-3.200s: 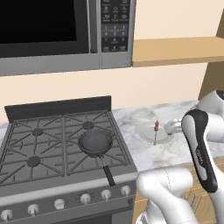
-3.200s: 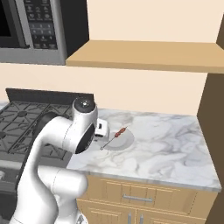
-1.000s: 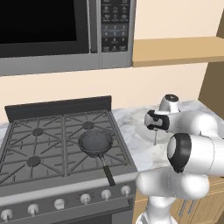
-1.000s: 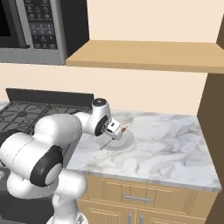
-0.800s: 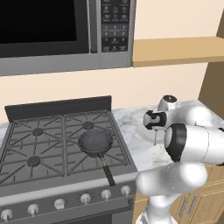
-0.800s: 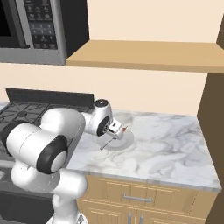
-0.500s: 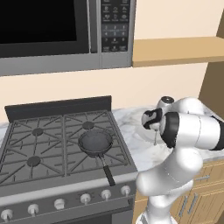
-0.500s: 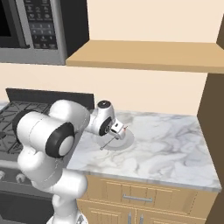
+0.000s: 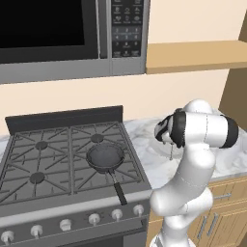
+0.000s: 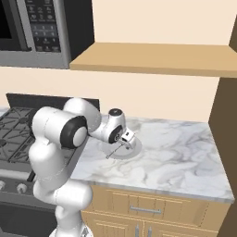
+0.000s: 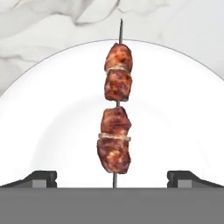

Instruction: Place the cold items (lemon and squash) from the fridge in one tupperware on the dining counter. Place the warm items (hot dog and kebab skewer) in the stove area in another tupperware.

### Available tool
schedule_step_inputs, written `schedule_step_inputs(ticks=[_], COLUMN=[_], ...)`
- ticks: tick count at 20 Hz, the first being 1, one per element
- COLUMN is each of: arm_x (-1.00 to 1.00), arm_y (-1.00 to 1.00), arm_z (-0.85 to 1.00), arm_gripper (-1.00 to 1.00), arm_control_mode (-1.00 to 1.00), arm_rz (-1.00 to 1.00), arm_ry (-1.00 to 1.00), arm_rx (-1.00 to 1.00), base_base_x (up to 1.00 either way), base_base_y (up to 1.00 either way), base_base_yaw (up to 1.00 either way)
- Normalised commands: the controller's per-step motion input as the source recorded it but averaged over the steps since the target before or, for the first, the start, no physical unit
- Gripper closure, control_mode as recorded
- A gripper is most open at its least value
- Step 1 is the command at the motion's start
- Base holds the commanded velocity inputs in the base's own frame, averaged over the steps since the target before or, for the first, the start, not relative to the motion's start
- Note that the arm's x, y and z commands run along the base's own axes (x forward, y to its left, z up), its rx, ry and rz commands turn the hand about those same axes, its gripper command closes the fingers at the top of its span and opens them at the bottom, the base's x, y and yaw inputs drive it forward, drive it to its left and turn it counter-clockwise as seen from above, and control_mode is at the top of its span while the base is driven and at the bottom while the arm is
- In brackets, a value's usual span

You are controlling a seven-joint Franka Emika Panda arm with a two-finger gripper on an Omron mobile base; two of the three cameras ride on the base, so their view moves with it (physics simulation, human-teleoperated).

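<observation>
The kebab skewer [image 11: 116, 118], two pairs of browned meat chunks on a thin stick, lies on a round white plate [image 11: 183, 113] on the marble counter right of the stove. My gripper [image 11: 113, 178] hangs just above the plate, open, with one fingertip on each side of the skewer's near end and the thin stick between them. From the right base view, the gripper [image 10: 126, 137] sits over the plate [image 10: 134, 149], and the skewer's stick [image 10: 112, 154] pokes out to the left. The lemon, squash, hot dog and tupperware are out of view.
A dark frying pan [image 9: 105, 157] rests on the gas stove [image 9: 43, 164] to the left of the plate. A microwave [image 9: 72, 34] and a wooden shelf [image 10: 152, 58] hang above. The marble counter [image 10: 180, 162] runs right to a tall wooden cabinet [image 10: 227, 139].
The arm has swung from a folded pose out over the plate. Over the last second its elbow rolled upward while the hand stayed low at the skewer, jaws open throughout.
</observation>
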Motion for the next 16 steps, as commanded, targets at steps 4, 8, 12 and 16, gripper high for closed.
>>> schedule_step_inputs(ticks=[4,8,12,16], arm_x=[0.22,0.13,0.00,0.00], arm_y=[-0.01,0.00,0.00,0.00], arm_z=[-0.29,-0.27,-0.17,-0.10], arm_gripper=[-1.00,1.00,1.00,1.00], arm_control_mode=[-1.00,-1.00,-1.00,-1.00], arm_rz=[0.00,0.00,0.00,0.00], arm_ry=[0.07,0.10,0.02,0.00], arm_rx=[0.00,0.00,0.00,0.00], base_base_x=[0.00,0.00,0.00,0.00], base_base_y=[0.00,0.00,0.00,0.00], base_base_yaw=[0.00,0.00,0.00,0.00])
